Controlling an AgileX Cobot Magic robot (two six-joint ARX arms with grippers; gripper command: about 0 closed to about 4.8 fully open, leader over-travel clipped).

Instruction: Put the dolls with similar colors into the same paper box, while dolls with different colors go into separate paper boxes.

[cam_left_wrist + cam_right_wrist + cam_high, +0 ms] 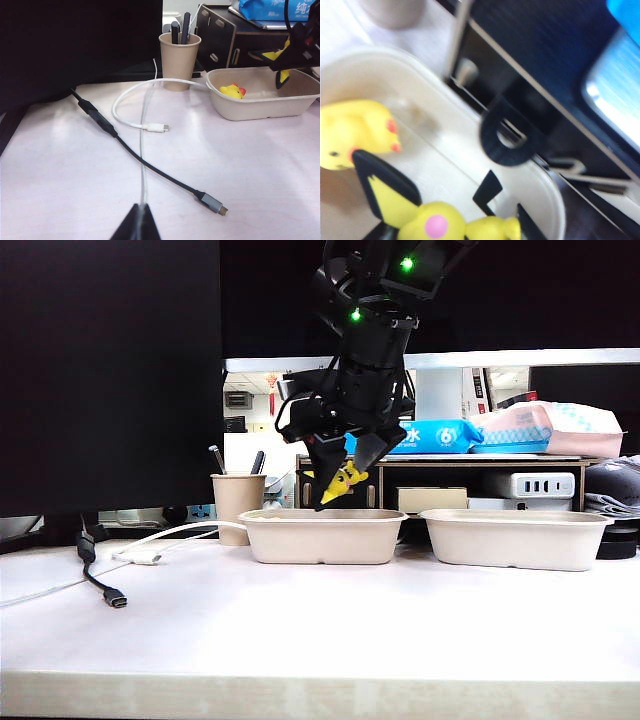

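Note:
My right gripper (340, 488) hangs just above the left paper box (320, 540), opening around the yellow doll with black pointed ears (346, 478). In the right wrist view that doll (445, 220) sits between the fingers over the box's inside (540, 185). A yellow duck doll (355, 132) lies in the same box (260, 107), near its end towards the cup, also seen as the duck (231, 91) in the left wrist view. The right paper box (515, 540) stands beside it; its contents are hidden. My left gripper (140, 222) is shut, low over the table, away from the boxes.
A beige cup with pens (237, 502) stands left of the left box. A white cable (145, 125) and a black cable (150, 167) trail across the table. Behind the boxes is a dark wooden shelf (450, 468) with tissue packs (545, 430). A black monitor (110, 370) fills the left.

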